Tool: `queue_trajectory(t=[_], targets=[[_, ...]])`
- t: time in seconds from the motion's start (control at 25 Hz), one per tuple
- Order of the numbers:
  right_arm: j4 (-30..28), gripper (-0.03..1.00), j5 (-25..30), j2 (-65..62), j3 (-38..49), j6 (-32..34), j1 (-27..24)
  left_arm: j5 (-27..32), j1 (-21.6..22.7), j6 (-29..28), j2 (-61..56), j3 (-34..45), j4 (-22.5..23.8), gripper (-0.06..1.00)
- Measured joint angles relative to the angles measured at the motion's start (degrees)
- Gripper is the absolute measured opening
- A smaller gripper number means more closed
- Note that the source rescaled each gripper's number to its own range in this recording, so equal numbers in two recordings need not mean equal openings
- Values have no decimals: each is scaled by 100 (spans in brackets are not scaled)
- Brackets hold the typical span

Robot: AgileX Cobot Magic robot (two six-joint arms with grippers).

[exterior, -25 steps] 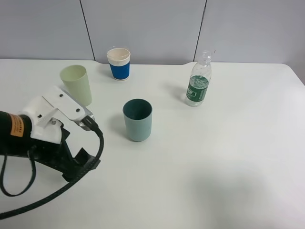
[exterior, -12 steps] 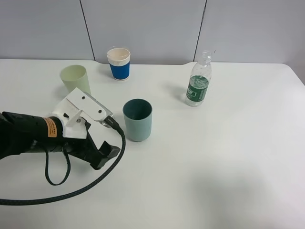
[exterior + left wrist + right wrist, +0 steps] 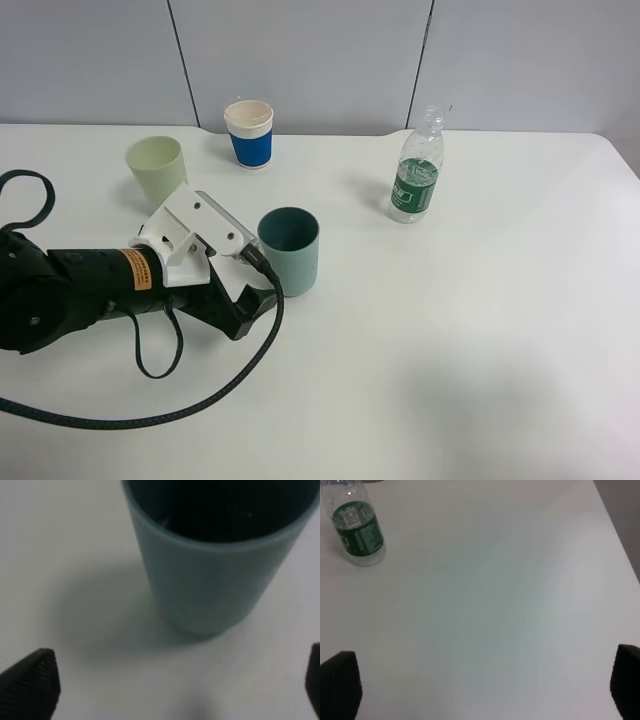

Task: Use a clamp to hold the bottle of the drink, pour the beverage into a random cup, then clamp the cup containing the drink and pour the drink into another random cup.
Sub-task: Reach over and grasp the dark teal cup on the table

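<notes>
1. Your left gripper point(image 3: 172, 682) sits low over the white table point(image 3: 480, 330). Its jaws are spread wide and hold nothing, and only its black fingertips point(image 3: 30, 682) show at the edges of the left wrist view.
2. Just ahead of that gripper you have the teal tumbler point(image 3: 290, 252). It stands upright and centred on the gap between the jaws, and neither fingertip touches it. Its inside is dark, so you cannot tell whether it holds liquid.
3. Your right gripper point(image 3: 484, 685) is also spread wide and empty over bare table. It is outside the high view.
4. Farther back on the left, the pale yellow-green tumbler point(image 3: 157, 170) stands upright, apart from the teal one.
5. To the right, the bottle point(image 3: 416, 180) with the dark green label stands upright, well apart from both grippers.
6. Farthest from you, the blue paper cup point(image 3: 249, 135) stands near the table's back edge.
</notes>
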Motion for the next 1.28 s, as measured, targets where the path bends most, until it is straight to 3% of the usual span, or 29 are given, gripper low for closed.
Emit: queue_trajectory(t=[0.84, 1.28], targets=[[0, 100, 0, 0, 0, 0, 0, -3098, 0, -21, 1650, 0, 316, 100], [0, 100, 0, 0, 0, 0, 0, -3421, 0, -261, 2022, -364, 375, 100]])
